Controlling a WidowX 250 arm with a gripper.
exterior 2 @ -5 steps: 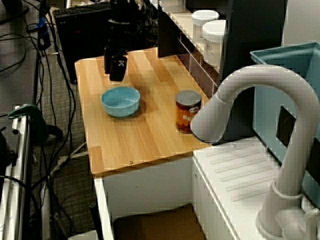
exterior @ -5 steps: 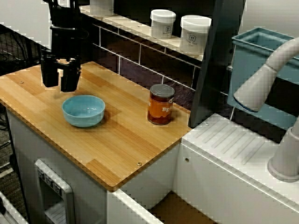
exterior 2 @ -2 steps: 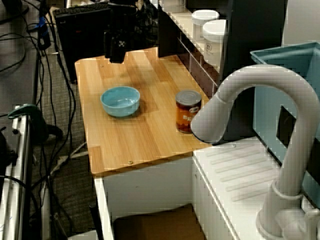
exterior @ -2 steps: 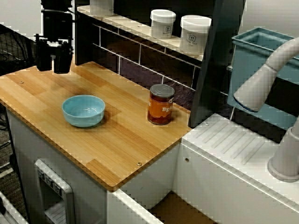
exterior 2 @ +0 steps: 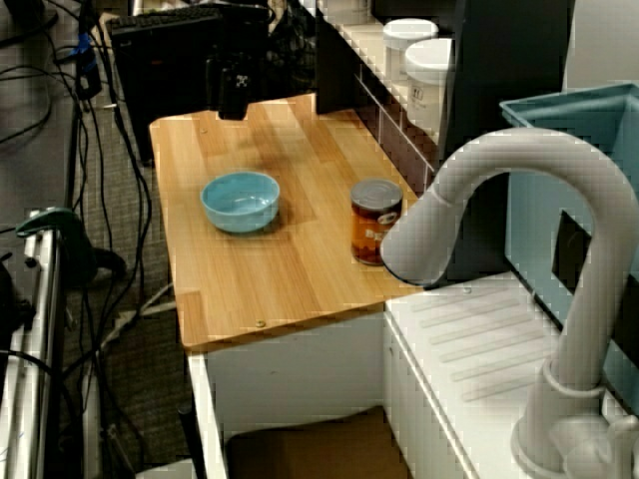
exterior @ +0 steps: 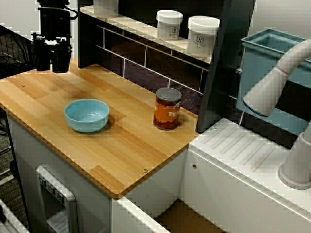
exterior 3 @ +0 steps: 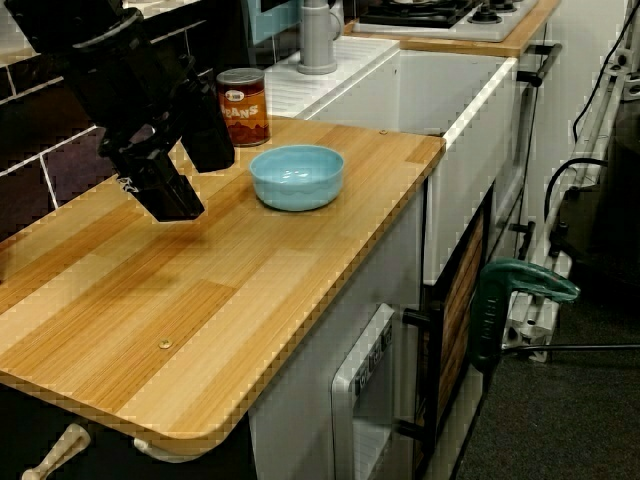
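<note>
Hand hangs released and empty, a little above the back left corner of the bench in the view facing the shelf. A second ago it was low, just behind the bowl; it has since lifted and drawn back, leaving the bowl free near the front edge. The can stands well apart by the back right corner, beside a dark post, with two jars on the shelf above.

In the view over the tap, the hand is at the far edge, the bowl sits mid-bench and the can is nearer the tap. Nothing lies between hand and bowl.

From the bench's end, the fingers are spread above bare wood. The bowl lies beyond them, and the can stands behind it at the back edge.
</note>
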